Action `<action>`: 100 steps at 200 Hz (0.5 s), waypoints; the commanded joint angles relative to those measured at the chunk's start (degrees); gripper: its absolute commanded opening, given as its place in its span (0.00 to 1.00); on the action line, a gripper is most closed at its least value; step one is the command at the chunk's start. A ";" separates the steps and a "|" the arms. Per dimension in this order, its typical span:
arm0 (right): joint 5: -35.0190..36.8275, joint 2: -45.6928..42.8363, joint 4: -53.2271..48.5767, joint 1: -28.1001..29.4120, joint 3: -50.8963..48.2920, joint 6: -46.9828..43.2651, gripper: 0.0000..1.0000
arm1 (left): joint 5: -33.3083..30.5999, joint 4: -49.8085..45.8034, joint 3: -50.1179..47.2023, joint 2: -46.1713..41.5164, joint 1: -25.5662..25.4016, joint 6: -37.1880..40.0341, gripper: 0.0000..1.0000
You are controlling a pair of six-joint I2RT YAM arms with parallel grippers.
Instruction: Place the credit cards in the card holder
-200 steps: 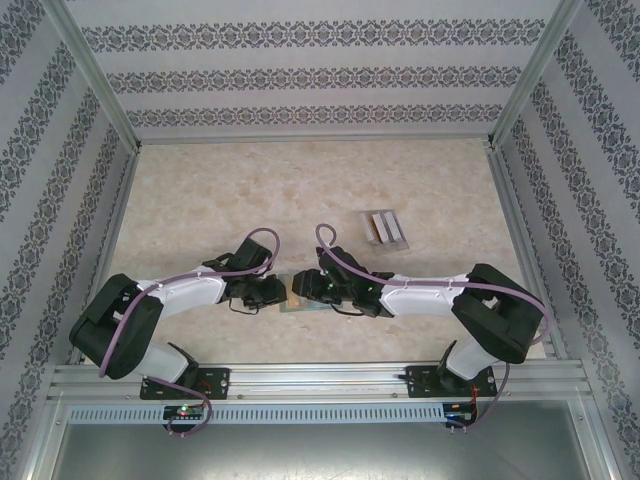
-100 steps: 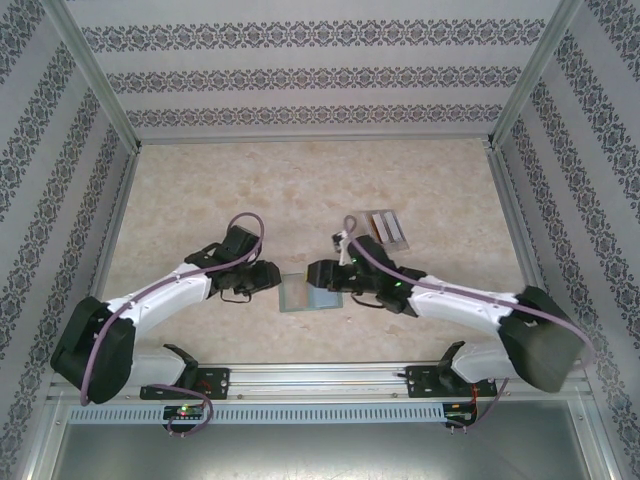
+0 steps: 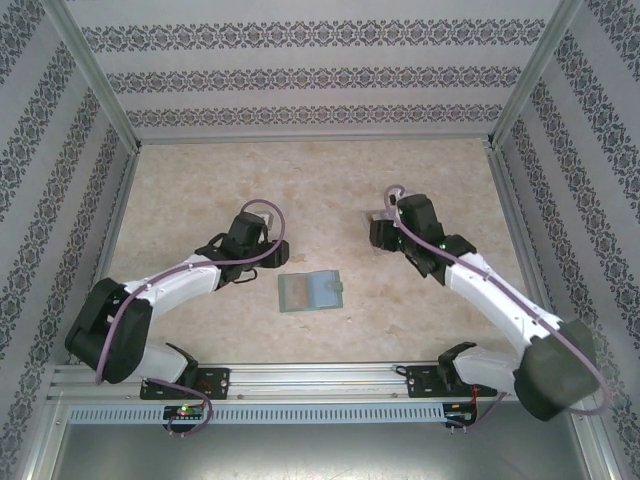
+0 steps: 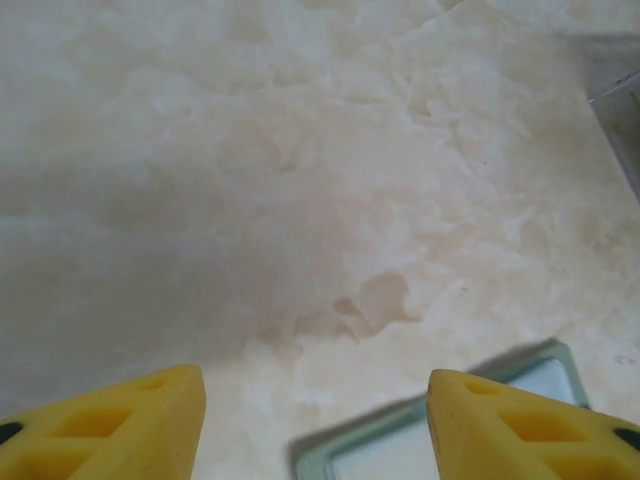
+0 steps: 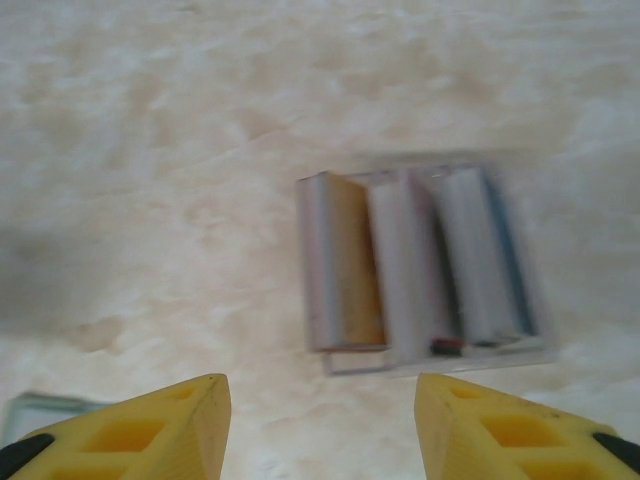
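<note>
My right hand [image 5: 318, 400] hangs wide open and empty, its yellow fingers [image 5: 160, 420] framing the bottom of the wrist view. Just above them sits the clear slotted rack [image 5: 425, 355], with the credit cards [image 5: 352, 258] upright in its slots: a tan-orange one at left and greyish ones beside it. A second ago this hand was down at lower centre, nose to nose with the left one over the card holder. Now it has swung to the upper right, over the rack, so I judge I'm fetching the next card. My left hand [image 4: 312, 400] is spread wide too, holding nothing and backed off to the holder's upper left. The card holder [image 3: 309, 292] lies open on the worktop [image 3: 200, 190], lower centre overhead, well apart from the rack. Its left half looks tan, perhaps a card seated there, though I cannot tell.
</note>
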 commanded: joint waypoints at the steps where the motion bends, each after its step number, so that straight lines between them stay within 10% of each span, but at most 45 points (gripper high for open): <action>1: -0.18 5.10 -4.89 -2.94 3.63 -5.75 0.53 | -1.29 12.16 -5.63 0.63 0.54 5.06 0.59; 100: -1.95 24.34 -13.66 -6.45 16.74 -12.52 0.57 | -6.74 13.56 -8.33 -2.99 0.52 5.42 0.62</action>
